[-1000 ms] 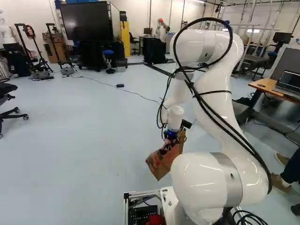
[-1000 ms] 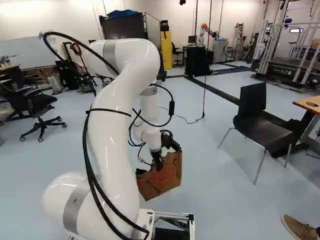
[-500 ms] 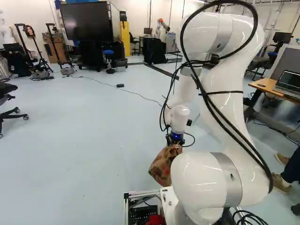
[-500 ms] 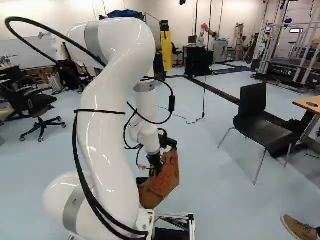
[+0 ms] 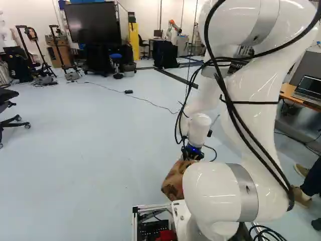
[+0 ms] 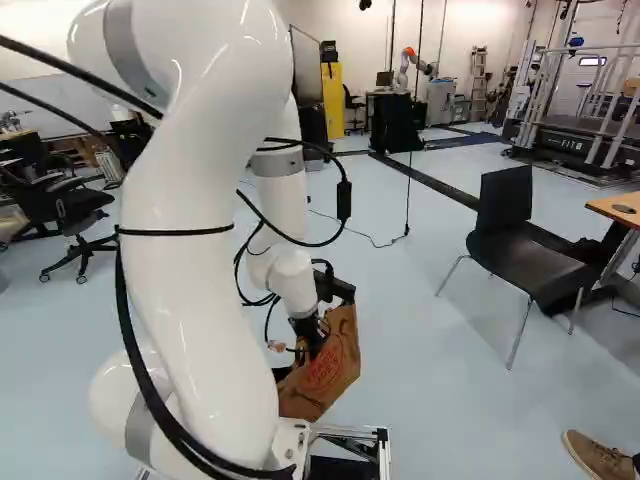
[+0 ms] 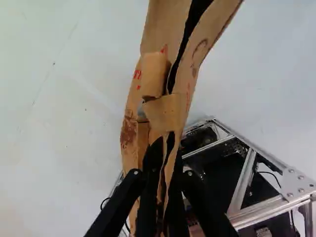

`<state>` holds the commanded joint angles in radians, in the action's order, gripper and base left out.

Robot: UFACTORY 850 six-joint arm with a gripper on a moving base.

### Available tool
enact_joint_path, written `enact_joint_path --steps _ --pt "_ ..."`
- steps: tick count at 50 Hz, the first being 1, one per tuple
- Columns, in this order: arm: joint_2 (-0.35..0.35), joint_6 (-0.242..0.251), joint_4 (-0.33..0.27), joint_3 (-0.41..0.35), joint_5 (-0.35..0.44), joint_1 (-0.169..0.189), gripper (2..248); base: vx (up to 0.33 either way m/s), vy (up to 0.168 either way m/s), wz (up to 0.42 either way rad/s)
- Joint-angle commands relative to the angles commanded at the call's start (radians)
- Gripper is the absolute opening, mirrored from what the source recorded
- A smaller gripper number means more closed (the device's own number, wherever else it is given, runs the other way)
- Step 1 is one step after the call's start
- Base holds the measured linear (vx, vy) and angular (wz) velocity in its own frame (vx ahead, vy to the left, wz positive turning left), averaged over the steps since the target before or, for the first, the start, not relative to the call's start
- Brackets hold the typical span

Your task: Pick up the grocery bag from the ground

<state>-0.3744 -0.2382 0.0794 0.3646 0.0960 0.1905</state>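
Arm drawn back toward base; paper bag, in end effector, carried along.

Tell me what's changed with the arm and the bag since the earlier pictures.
The arm has drawn back toward the base, its upper bend leaning farther rearward. The bag has come along, nearer the base, hanging from the pincer. Nothing seems newly gripped or let go. The base has not moved, and the black chair stands where it was.
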Motion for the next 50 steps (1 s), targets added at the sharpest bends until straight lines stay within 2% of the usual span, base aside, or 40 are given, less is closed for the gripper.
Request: enact_joint_path --steps 27,50 --pt "0.184 0.000 0.000 -0.092 0.000 0.002 19 0.000 0.000 0.000" --pt "0.199 0.008 -0.003 -0.098 0.026 -0.005 19 0.000 0.000 0.000"
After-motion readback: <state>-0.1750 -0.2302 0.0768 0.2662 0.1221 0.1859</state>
